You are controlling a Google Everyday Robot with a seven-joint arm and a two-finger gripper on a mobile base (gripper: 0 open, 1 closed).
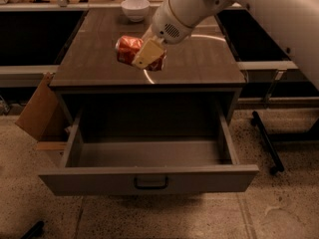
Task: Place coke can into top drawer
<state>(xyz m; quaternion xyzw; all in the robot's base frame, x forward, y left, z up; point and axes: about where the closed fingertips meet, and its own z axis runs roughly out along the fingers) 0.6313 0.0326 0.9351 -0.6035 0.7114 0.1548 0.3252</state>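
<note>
The coke can (130, 49) is red with silvery ends and lies sideways in my gripper (148, 54), held in the air above the dark wooden cabinet top (99, 59). My gripper is shut on the can, and one cream-coloured finger (147, 53) crosses its front. The white arm reaches in from the upper right. The top drawer (147, 178) is grey, pulled wide open below and in front of the can, and nothing shows inside it. Its small dark handle (150, 183) sits at the centre of the front panel.
A white bowl (135, 8) stands at the back of the cabinet top. A cardboard box (40, 108) leans against the cabinet's left side. A black chair base (266, 141) lies on the speckled floor at right. Dark shelves flank the cabinet.
</note>
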